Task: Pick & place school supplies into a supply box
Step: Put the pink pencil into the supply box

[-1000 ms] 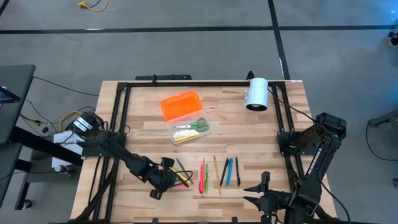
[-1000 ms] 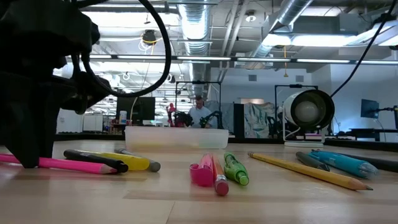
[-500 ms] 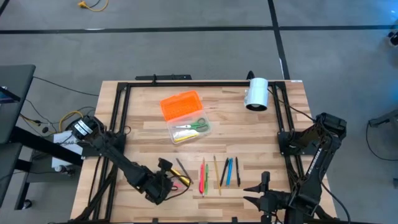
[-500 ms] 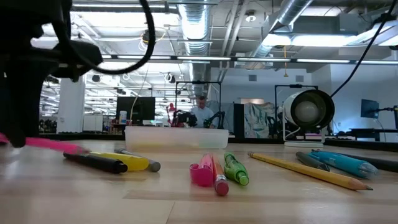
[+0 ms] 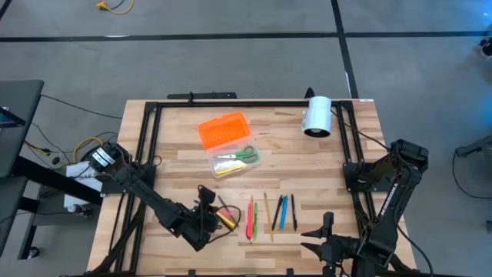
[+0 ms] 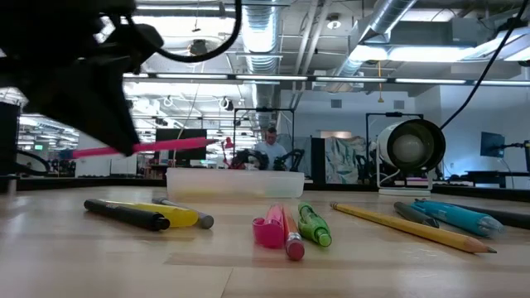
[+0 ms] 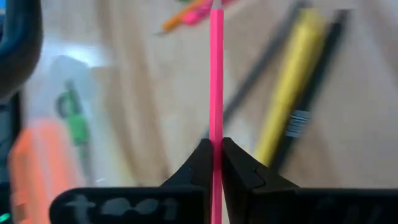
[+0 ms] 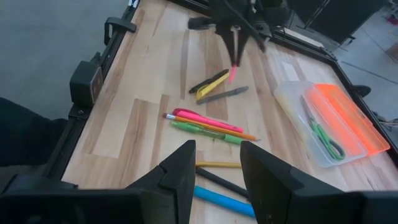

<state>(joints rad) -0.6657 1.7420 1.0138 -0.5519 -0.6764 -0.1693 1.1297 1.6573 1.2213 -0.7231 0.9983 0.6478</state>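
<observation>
1. A thin bright-pink pen (image 7: 216, 74) was pinched between the closed fingers of the left gripper (image 7: 214, 158) and held level above the wooden table (image 5: 177, 204), clear of its surface in the low view, near the table's front-left part
2. Just beside it on the boards lay a yellow marker (image 6: 170, 213), a black pen (image 6: 124, 214) and a grey pencil (image 8: 224, 94)
3. To their right sat a row of pens and pencils (image 5: 270, 212): pink, green, yellow, blue and black
4. The clear plastic case (image 5: 233, 160) with green-handled scissors (image 5: 240, 155) stood mid-table, its ribbed orange lid (image 5: 224, 129) beside it on the far side
5. Bare boards lay between the held pen and the case
6. A white cylinder (image 5: 316, 116) sat at the far right corner
7. The right gripper (image 8: 214, 165) waited at the front right edge, its fingers spread
</observation>
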